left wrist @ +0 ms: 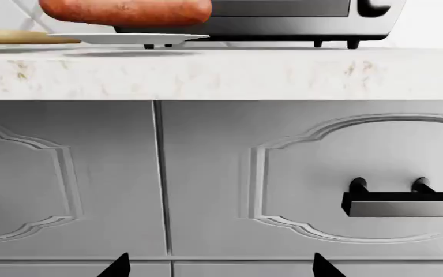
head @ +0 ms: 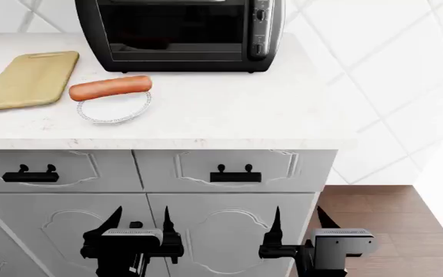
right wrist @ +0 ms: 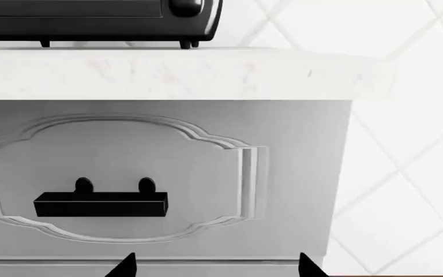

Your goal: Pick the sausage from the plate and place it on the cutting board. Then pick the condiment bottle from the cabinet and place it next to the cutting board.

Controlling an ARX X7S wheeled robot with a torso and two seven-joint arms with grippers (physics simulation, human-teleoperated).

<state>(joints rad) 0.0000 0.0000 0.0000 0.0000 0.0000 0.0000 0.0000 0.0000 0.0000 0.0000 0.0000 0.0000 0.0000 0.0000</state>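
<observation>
On the white marble surface (head: 221, 115), toward the upper left of the head frame, we see the sausage (head: 110, 88) lying across the far edge of the plate (head: 113, 108), its ends reaching past the rim on both sides. Just left of it, the cutting board (head: 27, 79) lies flat, its slot handle at the far end, close to the sausage's left tip though we cannot tell if they touch. Behind both, at the top centre of the frame, stands a black toaster oven (head: 179, 34) with its door closed.

Below the surface edge, we see grey drawer fronts with black handles (head: 235, 175) and cabinet doors under them. Our left tool (head: 138, 222) sits at the lower left of the head frame and our right tool (head: 297, 222) at the lower centre-right; both are released, their dark fingertips spread apart and grasping nothing, low in front of the cabinet doors and well below the surface.

From the left wrist view, the sausage (left wrist: 125, 10) appears at the upper left of the frame above the plate (left wrist: 129, 38) rim, with the board's (left wrist: 21, 37) edge beside it. From the right wrist view, we face a drawer front with its handle (right wrist: 101, 203) and the oven's feet above.

We cannot see the condiment bottle in any view.
</observation>
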